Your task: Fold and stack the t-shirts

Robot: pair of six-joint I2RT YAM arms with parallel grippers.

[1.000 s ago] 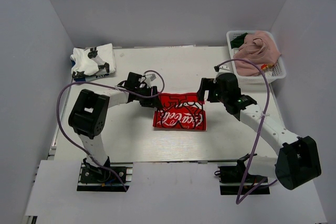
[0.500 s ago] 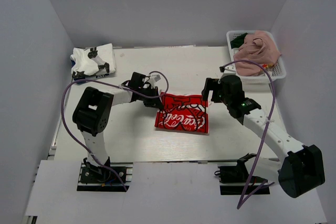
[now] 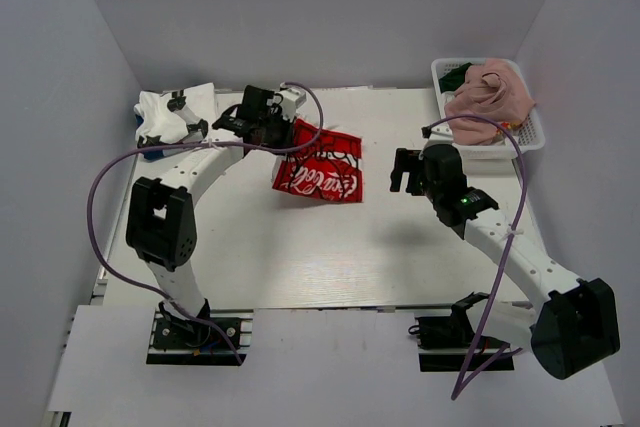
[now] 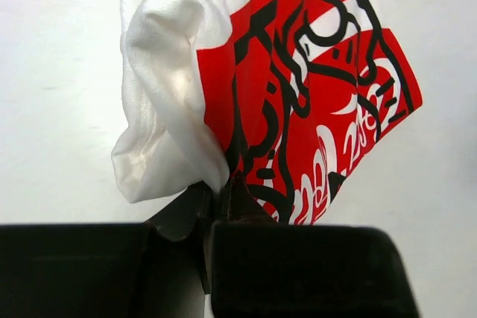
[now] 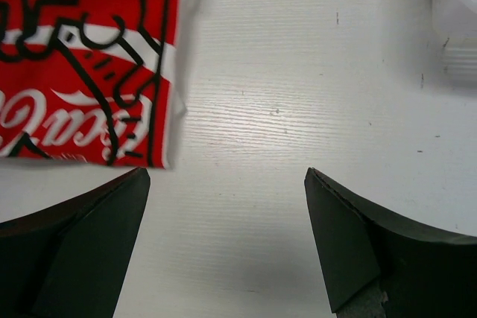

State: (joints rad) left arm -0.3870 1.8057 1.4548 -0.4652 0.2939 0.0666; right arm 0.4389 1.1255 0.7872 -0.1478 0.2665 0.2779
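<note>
My left gripper (image 3: 284, 137) is shut on the left edge of the folded white Coca-Cola t-shirt (image 3: 318, 164) and holds it lifted over the table's back middle. In the left wrist view the shirt (image 4: 298, 87) hangs from my gripper (image 4: 223, 188), red print out, white cloth bunched at left. My right gripper (image 3: 403, 171) is open and empty to the right of the shirt; in the right wrist view the gripper (image 5: 227, 176) is over bare table with the shirt (image 5: 82, 102) at upper left. A folded white t-shirt (image 3: 178, 115) lies at back left. The dusty pink t-shirt (image 3: 490, 92) and a dark green one (image 3: 455, 75) fill the basket.
The white lattice basket (image 3: 535, 132) stands at the back right corner; its edge shows in the right wrist view (image 5: 455, 27). White walls close in the table on three sides. Purple cables loop off both arms.
My left gripper has lifted the Coca-Cola shirt off the table's middle and carried it back and left. My right gripper has drawn slightly right, away from the shirt.
</note>
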